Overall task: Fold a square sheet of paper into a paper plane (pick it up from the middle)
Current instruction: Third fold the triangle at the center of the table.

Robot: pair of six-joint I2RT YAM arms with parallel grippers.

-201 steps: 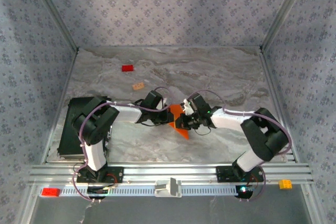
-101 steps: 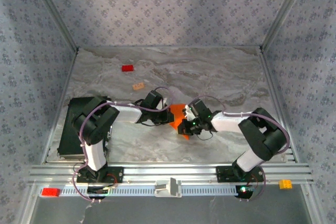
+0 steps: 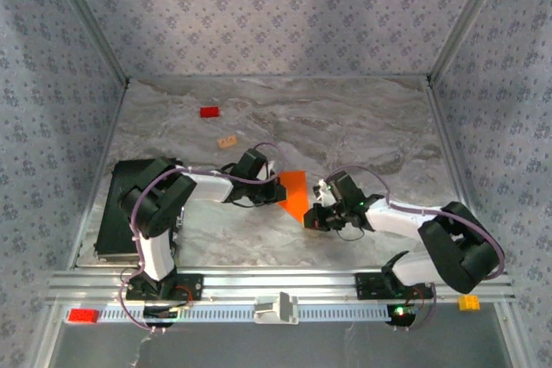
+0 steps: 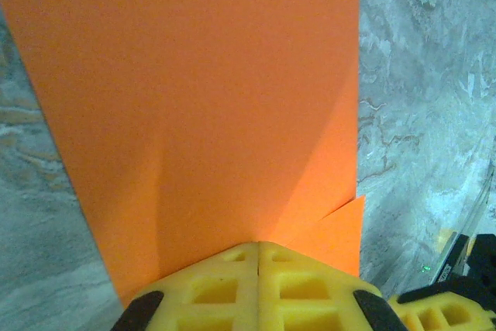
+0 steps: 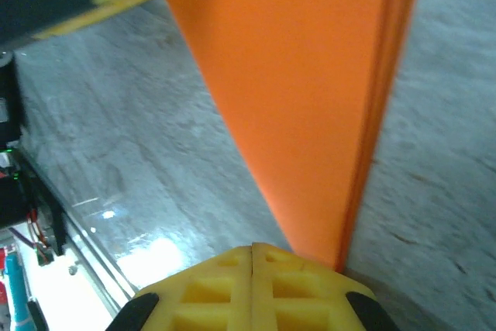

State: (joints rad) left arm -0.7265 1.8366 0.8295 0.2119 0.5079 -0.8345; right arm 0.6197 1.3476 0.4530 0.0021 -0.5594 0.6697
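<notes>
Right gripper (image 3: 312,217), nearest and well to the right of the small tan block (image 3: 228,140): fingers pressed together at the pointed tip of the orange sheet (image 3: 295,192) (pinching or merely pressing, not determinable). The sheet, folded to a narrow layered wedge, lies on the near-right side of the block. Left gripper (image 3: 274,189), farther back: likewise closed, at the sheet's wide end. Assessment: light, limp, easily creased; best gripped along the stacked folded edge.
</notes>
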